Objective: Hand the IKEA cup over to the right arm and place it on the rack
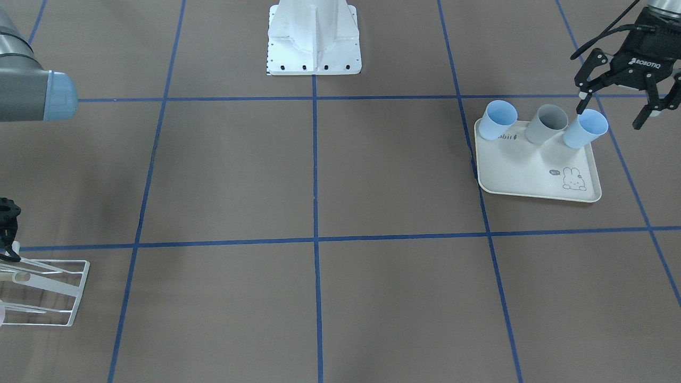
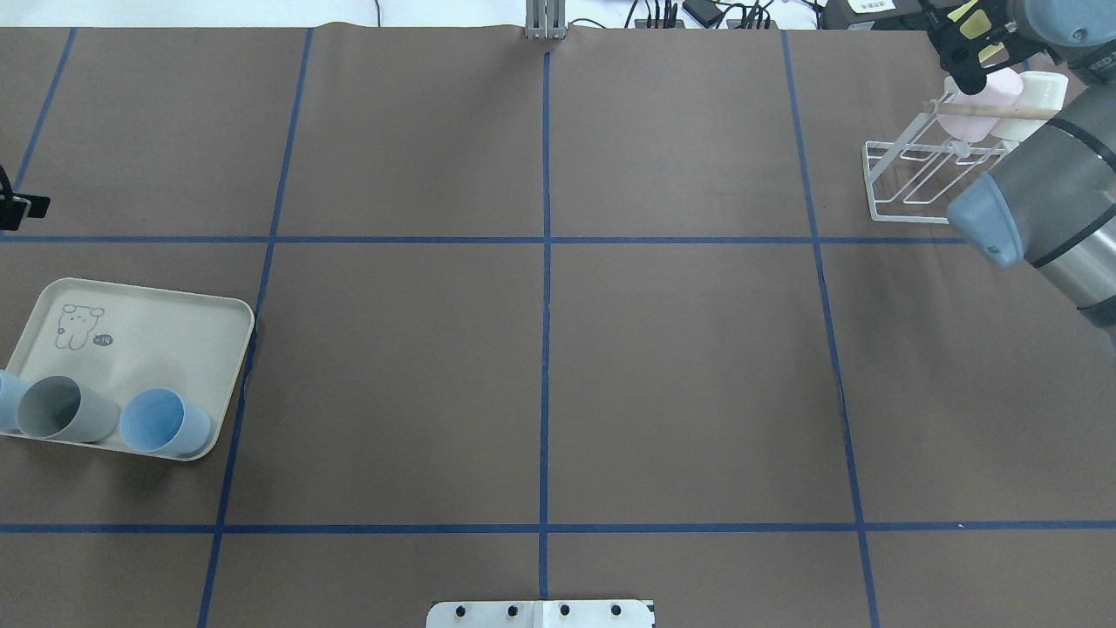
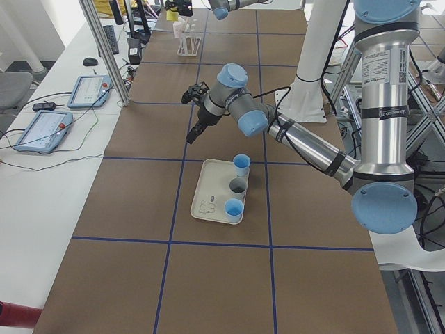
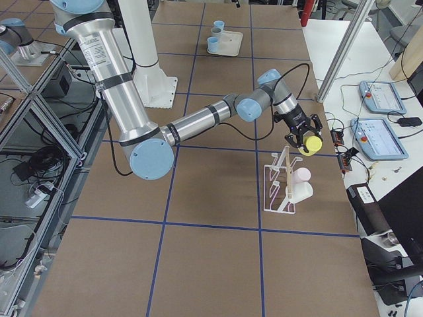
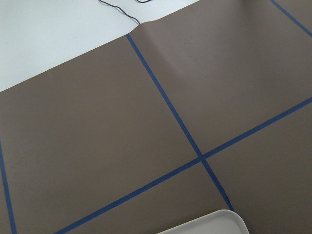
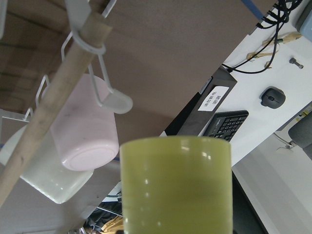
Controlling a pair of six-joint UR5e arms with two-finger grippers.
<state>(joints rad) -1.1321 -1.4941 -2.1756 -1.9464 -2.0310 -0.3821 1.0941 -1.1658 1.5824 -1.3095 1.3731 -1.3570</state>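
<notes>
Closest to the right wrist lens, the yellow-green plastic cup (image 6: 175,187) fills the foreground. It is clamped in the right end effector (image 4: 305,137), which from the table's end I can see closed around it. The cup hangs in the air just beside the white wire-frame rack (image 4: 280,188) and, as far as I can tell, is not touching it. That makes sense to me: the rack's pale wooden dowel (image 6: 53,102) and thin wire pegs slant, so a cup probably has to be lined up with a peg before it slides on. A pale pink cup (image 6: 85,129) and a white cup (image 6: 46,178) already hang there, the pink one with its base turned toward the lens, so I judge a free peg beside them is the target.

The handover looks done; only the placing remains. Across the tabletop (image 2: 540,366), the left end effector (image 1: 614,114) hovers with fingers spread and nothing in them. It is next to the cream rabbit-print tray (image 1: 532,181), where two light blue cups (image 1: 497,119) and a grey cup (image 1: 548,125) stand, likely for later rounds.
</notes>
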